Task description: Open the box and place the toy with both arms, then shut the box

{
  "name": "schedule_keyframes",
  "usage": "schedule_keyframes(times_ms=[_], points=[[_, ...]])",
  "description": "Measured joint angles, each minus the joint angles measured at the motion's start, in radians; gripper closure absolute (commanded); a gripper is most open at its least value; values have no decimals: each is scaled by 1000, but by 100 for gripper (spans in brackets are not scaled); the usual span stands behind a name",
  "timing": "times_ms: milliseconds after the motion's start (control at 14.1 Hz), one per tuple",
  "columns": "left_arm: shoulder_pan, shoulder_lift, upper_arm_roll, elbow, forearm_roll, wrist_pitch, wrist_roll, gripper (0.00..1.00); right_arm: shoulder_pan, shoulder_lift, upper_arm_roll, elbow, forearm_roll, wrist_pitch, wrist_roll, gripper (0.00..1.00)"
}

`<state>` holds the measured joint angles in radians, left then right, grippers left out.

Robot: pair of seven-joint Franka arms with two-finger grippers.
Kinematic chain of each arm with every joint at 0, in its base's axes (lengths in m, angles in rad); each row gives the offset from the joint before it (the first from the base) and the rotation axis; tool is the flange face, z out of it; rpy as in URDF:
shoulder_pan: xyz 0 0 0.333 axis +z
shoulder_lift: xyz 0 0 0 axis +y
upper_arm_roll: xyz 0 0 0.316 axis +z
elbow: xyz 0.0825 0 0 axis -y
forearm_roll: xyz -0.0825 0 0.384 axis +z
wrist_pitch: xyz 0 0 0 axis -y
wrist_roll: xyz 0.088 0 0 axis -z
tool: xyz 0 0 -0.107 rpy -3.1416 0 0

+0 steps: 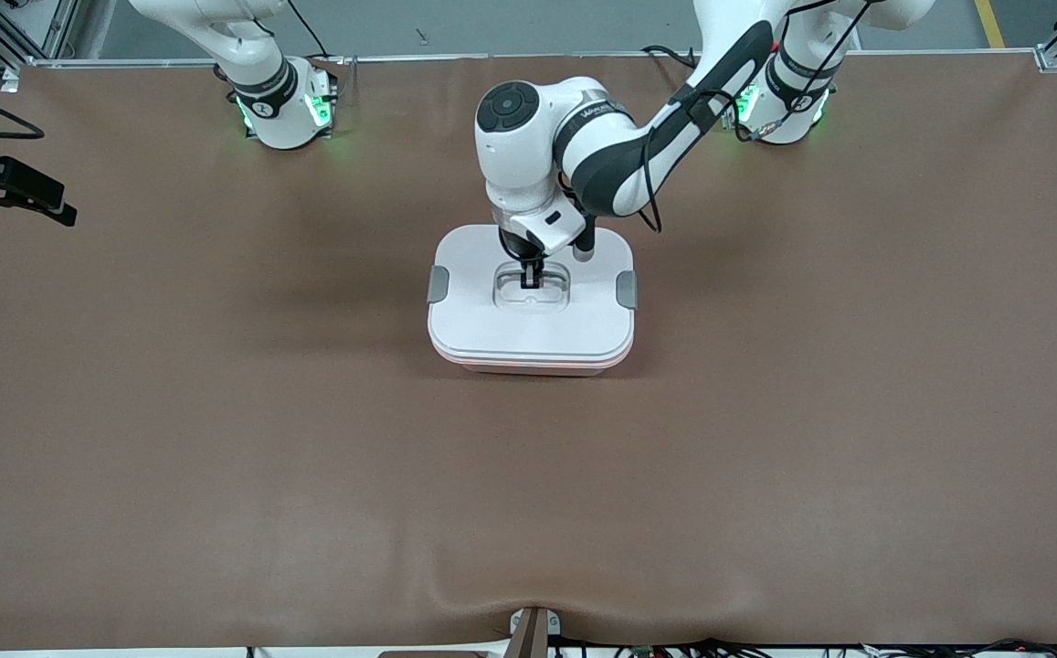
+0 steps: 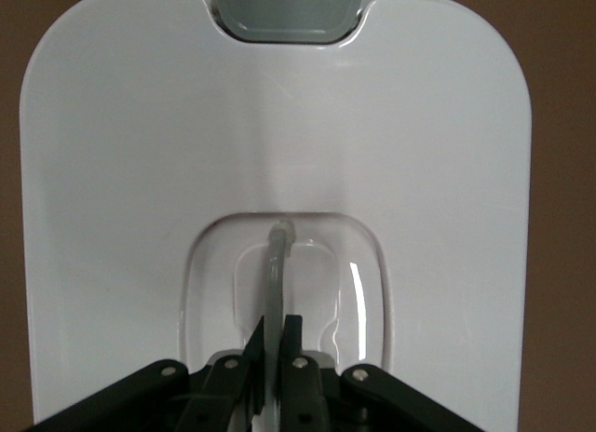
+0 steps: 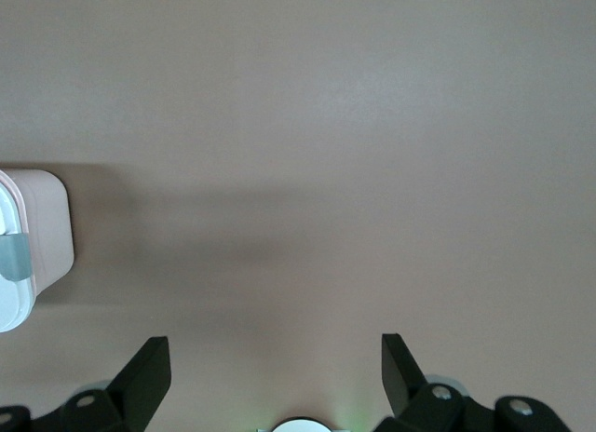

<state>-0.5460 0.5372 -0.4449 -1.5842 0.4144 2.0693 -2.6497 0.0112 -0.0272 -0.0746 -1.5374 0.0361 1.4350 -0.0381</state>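
The box (image 1: 532, 315) sits in the middle of the brown table (image 1: 217, 439), its white lid (image 1: 491, 320) on the pink base, a grey clip (image 1: 438, 284) at one end and another clip (image 1: 627, 290) at the other. Straight down onto it comes the left gripper (image 1: 531, 277), its fingers (image 2: 291, 344) pinched together on the clear handle (image 2: 277, 274) in the lid's recessed centre. The right gripper (image 3: 276, 371) waits over bare table toward the right arm's end, well apart from the box, fingers spread wide and holding nothing. The toy is not in sight.
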Motion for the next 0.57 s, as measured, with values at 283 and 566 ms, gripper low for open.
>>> schedule_keyframes(times_ms=[283, 566], points=[[1, 0, 0, 0, 0, 2, 0, 100, 0, 0, 1, 0, 0, -3, 0, 0], [7, 0, 2, 0, 0, 4, 33, 100, 0, 0, 1, 0, 0, -4, 0, 0]])
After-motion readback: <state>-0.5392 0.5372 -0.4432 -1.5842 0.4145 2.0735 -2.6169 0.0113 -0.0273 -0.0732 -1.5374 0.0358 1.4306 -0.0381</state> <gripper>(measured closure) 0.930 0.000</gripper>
